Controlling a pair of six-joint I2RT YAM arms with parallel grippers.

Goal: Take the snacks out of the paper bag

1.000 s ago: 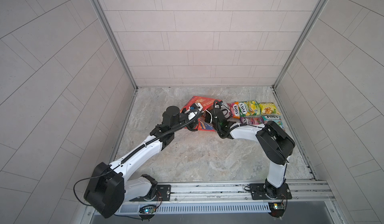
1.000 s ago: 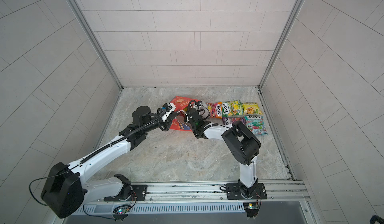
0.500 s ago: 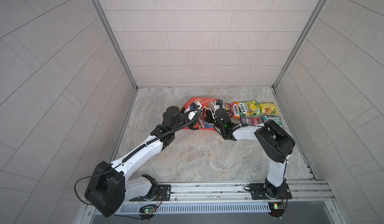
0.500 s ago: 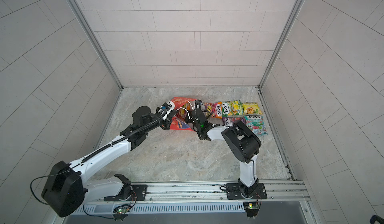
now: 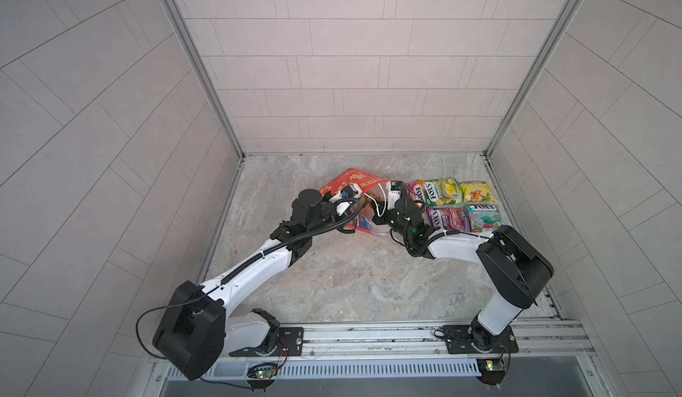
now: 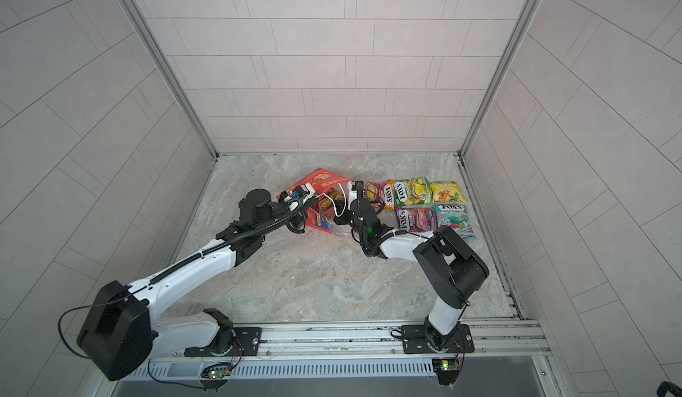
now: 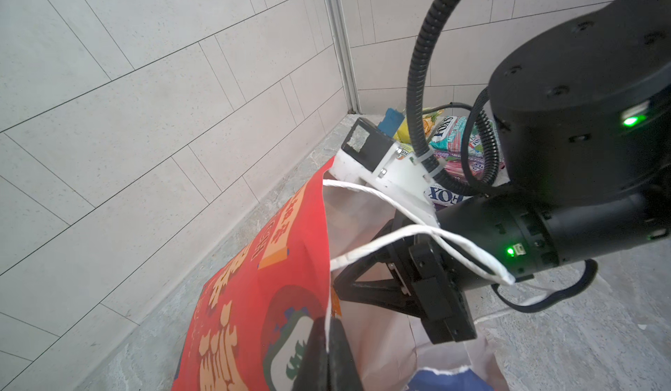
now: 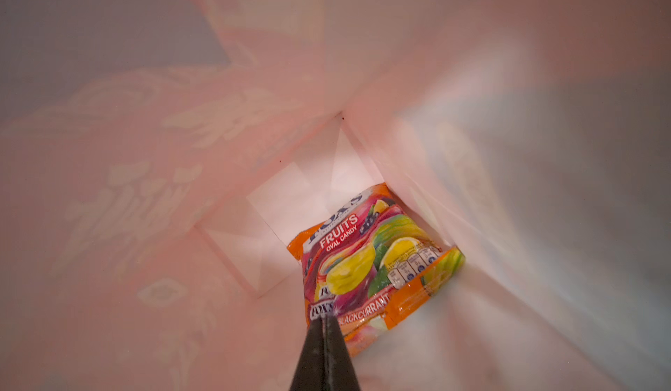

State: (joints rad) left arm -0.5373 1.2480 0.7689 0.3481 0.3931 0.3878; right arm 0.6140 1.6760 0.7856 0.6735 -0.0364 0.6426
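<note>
The red paper bag (image 5: 352,183) lies tipped on the marble floor, its mouth facing the right arm. My left gripper (image 7: 328,329) is shut on the bag's red rim (image 7: 319,225) and holds the mouth apart. My right gripper (image 8: 324,318) is deep inside the bag's white interior. It is shut on the near edge of an orange FOX'S fruits packet (image 8: 370,262), which lies near the bag's bottom. In both top views the bag hides the right fingertips. Several other snacks (image 5: 452,203) lie in two rows right of the bag.
A white cord handle (image 7: 399,204) drapes over the right arm's wrist (image 7: 490,225). The laid-out packets (image 6: 430,201) reach close to the right wall's rail (image 6: 479,210). Tiled walls close in three sides, and the arms' base rail (image 5: 369,334) runs along the front.
The right gripper's jaws have closed inside the bag, and its wrist has shifted slightly right. The left gripper still holds the bag's rim, and the bag's mouth stands a little wider.
</note>
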